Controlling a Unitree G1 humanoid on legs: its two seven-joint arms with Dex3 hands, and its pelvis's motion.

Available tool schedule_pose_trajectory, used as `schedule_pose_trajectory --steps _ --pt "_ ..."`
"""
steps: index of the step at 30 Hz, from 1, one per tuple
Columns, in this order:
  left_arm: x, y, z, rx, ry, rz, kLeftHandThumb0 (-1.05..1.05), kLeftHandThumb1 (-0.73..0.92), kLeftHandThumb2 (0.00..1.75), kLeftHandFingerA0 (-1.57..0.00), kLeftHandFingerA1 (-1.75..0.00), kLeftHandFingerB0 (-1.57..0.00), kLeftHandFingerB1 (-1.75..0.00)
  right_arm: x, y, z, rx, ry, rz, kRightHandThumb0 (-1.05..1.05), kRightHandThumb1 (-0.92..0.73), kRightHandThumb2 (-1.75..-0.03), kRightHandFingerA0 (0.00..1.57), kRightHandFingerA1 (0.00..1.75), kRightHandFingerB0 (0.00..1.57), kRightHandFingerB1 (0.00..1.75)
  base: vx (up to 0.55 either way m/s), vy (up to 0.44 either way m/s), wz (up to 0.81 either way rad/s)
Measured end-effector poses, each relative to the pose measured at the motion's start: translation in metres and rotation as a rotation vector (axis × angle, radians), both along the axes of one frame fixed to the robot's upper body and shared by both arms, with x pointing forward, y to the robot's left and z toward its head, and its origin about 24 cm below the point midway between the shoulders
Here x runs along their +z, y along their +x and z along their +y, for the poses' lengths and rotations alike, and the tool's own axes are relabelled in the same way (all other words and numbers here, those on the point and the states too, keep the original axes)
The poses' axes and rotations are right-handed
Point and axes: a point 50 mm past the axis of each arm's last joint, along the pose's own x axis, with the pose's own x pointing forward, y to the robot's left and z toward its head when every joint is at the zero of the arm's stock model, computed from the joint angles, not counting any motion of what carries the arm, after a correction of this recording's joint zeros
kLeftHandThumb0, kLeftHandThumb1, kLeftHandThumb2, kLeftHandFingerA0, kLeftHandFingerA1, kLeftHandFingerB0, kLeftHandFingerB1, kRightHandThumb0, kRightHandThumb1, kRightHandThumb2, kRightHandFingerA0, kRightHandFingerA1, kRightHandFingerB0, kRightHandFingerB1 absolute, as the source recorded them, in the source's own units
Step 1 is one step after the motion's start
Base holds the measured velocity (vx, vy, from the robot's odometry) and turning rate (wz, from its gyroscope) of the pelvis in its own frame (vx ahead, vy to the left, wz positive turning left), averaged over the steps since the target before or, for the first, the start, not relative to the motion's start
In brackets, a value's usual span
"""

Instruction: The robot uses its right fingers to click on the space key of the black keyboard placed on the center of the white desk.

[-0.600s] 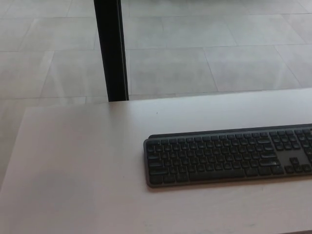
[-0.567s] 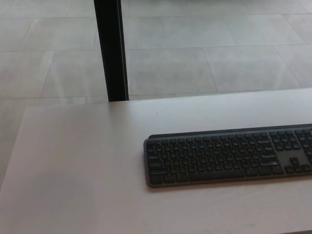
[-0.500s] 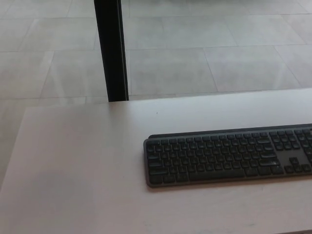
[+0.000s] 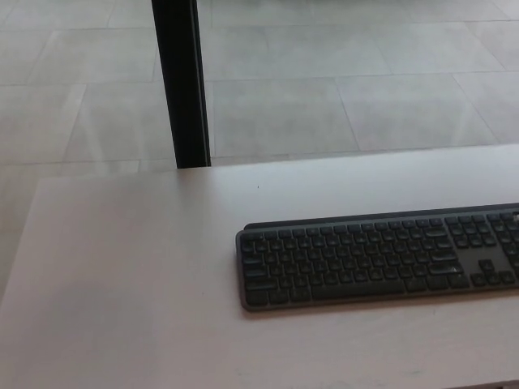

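White desk (image 4: 122,284); black keyboard (image 4: 377,259) untouched; no fingers visible.

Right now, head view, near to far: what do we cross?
White desk → black keyboard, running out of frame on the right → desk's far edge → black post behind the desk → grey tiled floor. Neither hand is in view.

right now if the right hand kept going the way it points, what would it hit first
That cannot be judged: neither hand shows in the head view, so no pointing direction is visible. Only the black keyboard lies on the white desk, untouched, running off the picture's right edge.
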Motion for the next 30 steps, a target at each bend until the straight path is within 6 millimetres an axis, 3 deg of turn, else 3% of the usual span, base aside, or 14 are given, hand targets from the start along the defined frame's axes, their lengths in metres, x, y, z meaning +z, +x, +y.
schedule_pose_trajectory --steps 3,4,5,8,10,13,14,16,22,23,24,30 --pt "0.001 0.001 0.001 0.009 0.002 -0.011 -0.42 0.56 0.57 -0.87 -0.97 -0.75 -0.59 0.037 0.023 0.0 0.012 -0.06 -0.126 -0.48 -0.59 -0.57 0.84 0.65 0.63 0.51 0.0 0.0 0.0" --pt "0.001 0.001 0.001 0.011 0.002 -0.015 -0.42 0.56 0.57 -0.88 -0.96 -0.76 -0.59 0.054 0.033 0.003 0.033 -0.094 -0.172 -0.52 -0.55 -0.57 0.92 0.64 0.69 0.49 0.0 0.0 0.0" --pt "0.001 0.001 0.001 0.012 0.002 -0.017 -0.42 0.56 0.57 -0.87 -0.94 -0.76 -0.58 0.063 0.038 0.005 0.048 -0.114 -0.197 -0.5 -0.55 -0.57 1.01 0.76 0.68 0.51 0.0 0.0 0.0" --pt "0.001 0.001 0.0 0.014 0.001 -0.017 -0.39 0.56 0.56 -0.85 -0.93 -0.75 -0.58 0.081 0.05 0.013 0.091 -0.159 -0.245 -0.48 -0.57 -0.58 1.0 0.75 0.68 0.45 0.0 0.0 0.0" --pt "0.0 0.001 0.0 0.015 0.0 -0.018 -0.41 0.55 0.56 -0.85 -0.91 -0.76 -0.58 0.097 0.063 0.025 0.145 -0.202 -0.283 -0.35 -0.65 -0.59 0.85 0.84 0.58 0.43 0.0 0.0 0.0" --pt "0.0 0.001 0.0 0.015 -0.001 -0.019 -0.41 0.56 0.57 -0.89 -0.94 -0.76 -0.58 0.109 0.076 0.041 0.217 -0.252 -0.3 -0.34 -0.63 -0.59 0.86 0.86 0.58 0.43 0.0 0.0 0.0" --pt "0.0 0.001 0.0 0.015 -0.001 -0.019 -0.38 0.55 0.56 -0.84 -0.86 -0.76 -0.58 0.112 0.079 0.046 0.238 -0.265 -0.304 -0.35 -0.65 -0.59 0.85 0.85 0.56 0.43 0.0 0.0 0.0" --pt "0.0 0.002 0.0 0.015 -0.001 -0.02 -0.42 0.54 0.57 -0.87 -0.88 -0.75 -0.57 0.119 0.09 0.063 0.309 -0.298 -0.311 -0.33 -0.63 -0.58 0.89 0.9 0.58 0.44 0.0 0.0 0.0" --pt "0.001 0.003 0.0 0.015 0.0 -0.022 -0.39 0.56 0.57 -0.79 -0.81 -0.73 -0.57 0.135 0.121 0.116 0.548 -0.405 -0.29 -0.32 -0.58 -0.57 0.96 0.76 0.61 0.42 0.0 0.0 0.0" --pt "0.001 0.003 0.0 0.015 0.001 -0.022 -0.4 0.56 0.56 -0.81 -0.83 -0.76 -0.58 0.135 0.122 0.119 0.563 -0.41 -0.287 -0.4 -0.48 -0.77 0.93 0.85 0.55 0.54 0.0 0.0 0.0" --pt "0.001 0.003 0.0 0.016 0.002 -0.022 -0.41 0.55 0.56 -0.84 -0.93 -0.75 -0.58 0.133 0.131 0.133 0.635 -0.431 -0.262 -0.33 -0.57 -0.57 0.94 0.85 0.59 0.43 0.0 0.0 0.0" --pt "0.001 0.003 0.0 0.018 0.003 -0.022 -0.4 0.55 0.57 -0.85 -0.86 -0.75 -0.58 0.113 0.154 0.179 0.878 -0.487 -0.132 -0.37 -0.56 -0.57 0.97 0.93 0.63 0.44 0.0 0.0 0.0"
